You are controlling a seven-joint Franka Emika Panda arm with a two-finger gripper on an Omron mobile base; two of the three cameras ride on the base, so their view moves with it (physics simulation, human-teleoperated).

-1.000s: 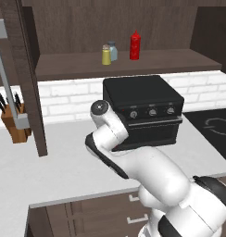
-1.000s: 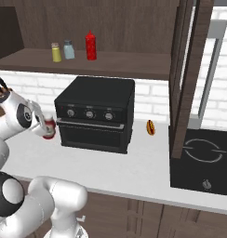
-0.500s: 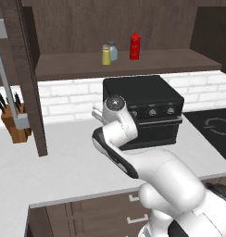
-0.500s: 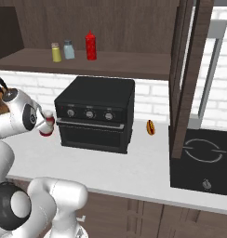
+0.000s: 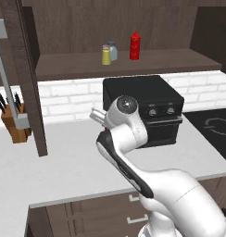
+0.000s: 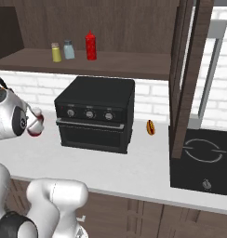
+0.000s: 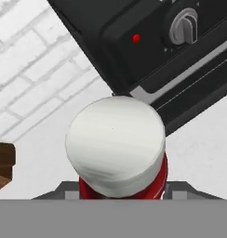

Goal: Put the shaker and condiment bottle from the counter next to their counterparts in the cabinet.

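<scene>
— Between the fingers of the tool [image 7: 120, 197], what do you see?
— The condiment bottle [image 7: 116, 151], white cap facing the hand camera, red body pinched on both sides by the tool. In the right base view the bottle [image 6: 35, 126] hangs at the end of the arm, clear of the table [image 6: 148, 162].

— What has changed from a second ago?
— The arm has lifted. Before, the bottle sat low, level with the door of the black oven [image 6: 96, 114]; now it is up near the oven's knob row, and the wrist has risen in front of the oven's left side in the left base view.

— What lies around the tool?
— Just beyond it, the oven front with a knob [image 7: 184, 25] and a red light. To one side, brick wall and a corner of the knife block [image 5: 15, 121].

— And up on the cabinet shelf [image 5: 156, 62]?
— Well above the tool: the yellow shaker [image 5: 106, 55] just beside the blue-grey shaker [image 5: 113, 51], and the tall red squeeze bottle [image 5: 134, 46] near them. None of those have shifted.

— Anything else on the table?
— A small hot dog [image 6: 150, 127] past the oven's far side.
</scene>
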